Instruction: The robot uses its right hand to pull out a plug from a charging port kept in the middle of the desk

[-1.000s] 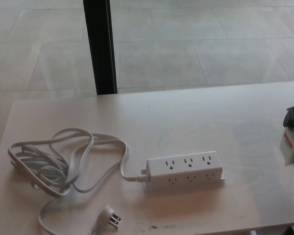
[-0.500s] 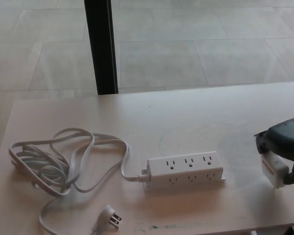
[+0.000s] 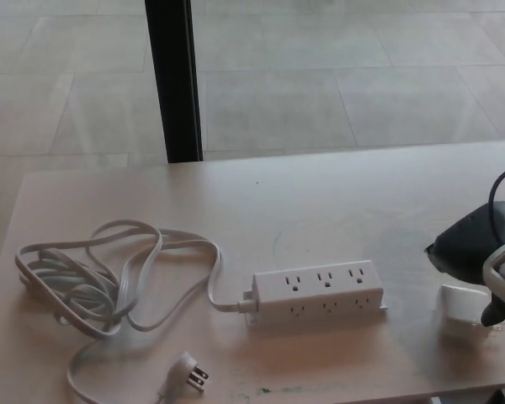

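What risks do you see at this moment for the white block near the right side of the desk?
1. The small white block lies close to the desk's front right edge; a nudge could push it off.
2. The right hand sits directly beside and above the block, so it may knock it while moving.
3. The power strip has no plug in any visible outlet; a further pull attempt would likely only drag the strip.
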Tool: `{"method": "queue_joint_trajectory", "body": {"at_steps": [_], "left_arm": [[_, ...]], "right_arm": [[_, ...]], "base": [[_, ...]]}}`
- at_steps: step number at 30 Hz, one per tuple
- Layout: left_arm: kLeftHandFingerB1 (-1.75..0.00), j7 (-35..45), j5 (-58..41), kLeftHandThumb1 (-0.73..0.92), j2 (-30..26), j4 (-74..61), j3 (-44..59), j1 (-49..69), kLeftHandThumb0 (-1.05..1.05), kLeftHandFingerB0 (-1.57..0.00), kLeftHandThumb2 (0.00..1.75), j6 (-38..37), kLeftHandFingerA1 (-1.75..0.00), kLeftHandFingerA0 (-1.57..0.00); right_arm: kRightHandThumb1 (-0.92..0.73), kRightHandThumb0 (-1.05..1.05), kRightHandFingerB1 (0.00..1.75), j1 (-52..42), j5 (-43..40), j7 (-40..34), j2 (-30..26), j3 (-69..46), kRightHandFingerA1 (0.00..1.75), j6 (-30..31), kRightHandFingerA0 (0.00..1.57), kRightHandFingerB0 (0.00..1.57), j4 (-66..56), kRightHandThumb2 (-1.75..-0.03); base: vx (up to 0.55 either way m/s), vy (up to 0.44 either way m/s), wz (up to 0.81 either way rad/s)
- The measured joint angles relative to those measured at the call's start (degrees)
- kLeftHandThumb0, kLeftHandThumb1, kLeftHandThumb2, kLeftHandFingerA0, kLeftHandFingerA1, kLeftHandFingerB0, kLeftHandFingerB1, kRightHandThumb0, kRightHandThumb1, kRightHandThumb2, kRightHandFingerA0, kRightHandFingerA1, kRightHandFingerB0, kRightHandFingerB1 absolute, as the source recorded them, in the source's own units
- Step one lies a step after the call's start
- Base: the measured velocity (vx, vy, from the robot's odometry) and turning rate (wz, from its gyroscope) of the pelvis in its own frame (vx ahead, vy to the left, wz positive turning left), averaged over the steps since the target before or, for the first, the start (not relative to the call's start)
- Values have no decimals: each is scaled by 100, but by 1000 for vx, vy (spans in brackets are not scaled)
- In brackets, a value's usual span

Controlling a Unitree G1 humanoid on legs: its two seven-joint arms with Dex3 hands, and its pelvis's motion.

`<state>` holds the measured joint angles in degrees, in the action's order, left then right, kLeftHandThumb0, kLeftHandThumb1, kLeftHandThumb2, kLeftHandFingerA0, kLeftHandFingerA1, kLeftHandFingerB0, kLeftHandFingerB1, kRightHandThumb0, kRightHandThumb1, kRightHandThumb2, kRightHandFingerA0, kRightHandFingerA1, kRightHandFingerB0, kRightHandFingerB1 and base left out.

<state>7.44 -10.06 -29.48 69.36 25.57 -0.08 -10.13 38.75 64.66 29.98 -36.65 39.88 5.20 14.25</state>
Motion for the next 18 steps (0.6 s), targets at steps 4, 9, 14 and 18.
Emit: {"method": "queue_joint_trajectory", "body": {"at_steps": [4,9,14,18], "left_arm": [[-43,0,1,92,0,2,-6,0,-85,-58,79,0,-53,-76],[-42,-1,0,92,0,1,-7,2,-87,-56,79,0,-53,-75],[-43,-1,1,92,0,2,-7,4,-87,-56,80,0,-53,-75],[-42,-1,0,92,1,2,-7,11,-88,-54,80,0,-52,-76]], "right_arm": [[-54,-105,1,0,110,172,-2,-26,140,23,90,6,4,-98],[-56,-105,0,-4,-80,334,79,-562,137,82,85,0,38,-102],[-60,-104,14,-5,-458,487,282,-1242,151,187,99,2,54,-94],[-58,-94,20,-59,-766,458,299,-1843,123,189,102,6,0,-101]], "base": [[0,0,0],[0,0,0],[0,0,0],[0,0,0]]}}
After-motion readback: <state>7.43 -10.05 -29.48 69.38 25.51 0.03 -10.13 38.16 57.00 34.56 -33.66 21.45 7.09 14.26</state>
